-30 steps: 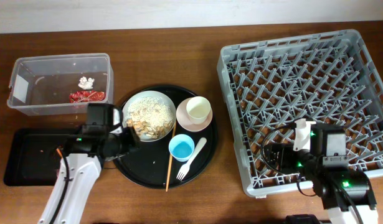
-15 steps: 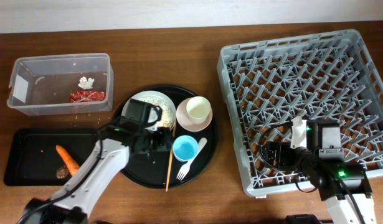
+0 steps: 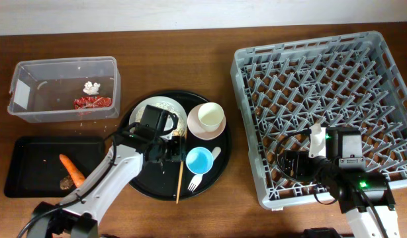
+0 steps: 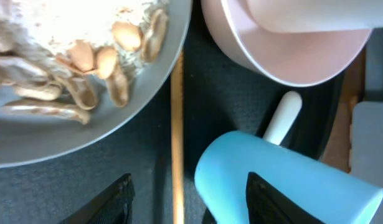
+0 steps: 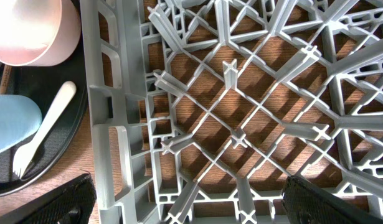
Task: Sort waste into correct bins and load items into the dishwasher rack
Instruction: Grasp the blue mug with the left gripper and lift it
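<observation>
Red crinkled snack wrapper [image 3: 92, 102] is lying in the clear rectangular plastic tub with the white label [image 3: 64, 62], up and left of the big round black tray [image 3: 150, 182], with the small crumpled white scrap [image 3: 91, 86] sitting just behind it in the same tub. The shallow black rectangular tray [image 3: 31, 165] is sitting directly left of the round tray and is holding the orange carrot piece [image 3: 71, 168] plus a little beige lump [image 3: 65, 183] right beside it.

On the round tray itself, the left part is carrying the pale round plate [image 4: 116, 118], and the crumbly beige food scraps [image 4: 98, 62] are piled on it. The left gripper [image 4: 188, 202] is hovering low over the middle of the round tray, jaws about half spread and not clamping anything. The thin wooden chopstick [image 4: 177, 124] is running through the gap between them, and the small blue cup [image 3: 198, 159] is lying just to its right. The white plastic fork [image 3: 203, 170] is resting by the tray's right edge, and the pink bowl [image 3: 198, 132] with the cream cup [image 3: 210, 116] inside it is sitting at the tray's upper right.

Well to the right of the round tray, the large square grey plastic rack [image 3: 309, 73] is sitting with nothing loaded. The right gripper [image 5: 191, 205] is hanging over its near left corner, jaws spread wide, holding nothing.
</observation>
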Controlling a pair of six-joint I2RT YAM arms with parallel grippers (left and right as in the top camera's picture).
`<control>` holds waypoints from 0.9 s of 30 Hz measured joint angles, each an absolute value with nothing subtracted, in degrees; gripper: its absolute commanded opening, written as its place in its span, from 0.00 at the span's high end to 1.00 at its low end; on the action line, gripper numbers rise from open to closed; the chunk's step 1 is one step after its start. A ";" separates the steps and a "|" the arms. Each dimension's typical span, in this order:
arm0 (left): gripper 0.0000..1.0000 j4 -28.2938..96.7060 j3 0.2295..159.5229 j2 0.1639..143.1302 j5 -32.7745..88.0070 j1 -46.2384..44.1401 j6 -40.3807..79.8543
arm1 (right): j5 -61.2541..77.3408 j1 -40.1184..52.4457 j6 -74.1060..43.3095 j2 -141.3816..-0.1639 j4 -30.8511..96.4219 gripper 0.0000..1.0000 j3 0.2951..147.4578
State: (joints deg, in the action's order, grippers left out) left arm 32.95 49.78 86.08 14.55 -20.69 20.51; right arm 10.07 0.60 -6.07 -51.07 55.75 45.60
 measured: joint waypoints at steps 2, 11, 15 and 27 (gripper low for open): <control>0.43 34.87 51.86 86.15 13.82 -20.67 20.53 | 10.07 0.60 -6.07 -51.07 55.77 0.01 45.60; 0.43 43.31 60.71 86.17 11.55 -20.69 19.25 | 10.09 0.60 -6.07 -51.07 55.94 0.01 45.60; 0.43 47.24 60.71 86.17 11.51 -20.95 19.22 | 10.09 0.60 -6.07 -51.07 55.94 0.01 45.60; 0.99 44.69 58.37 92.42 11.60 -26.04 19.00 | 10.09 0.60 -6.04 -51.07 56.14 0.01 45.60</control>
State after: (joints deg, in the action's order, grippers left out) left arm 44.69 58.37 92.42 11.60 -26.04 19.00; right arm 10.09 0.60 -6.04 -51.07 56.14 45.60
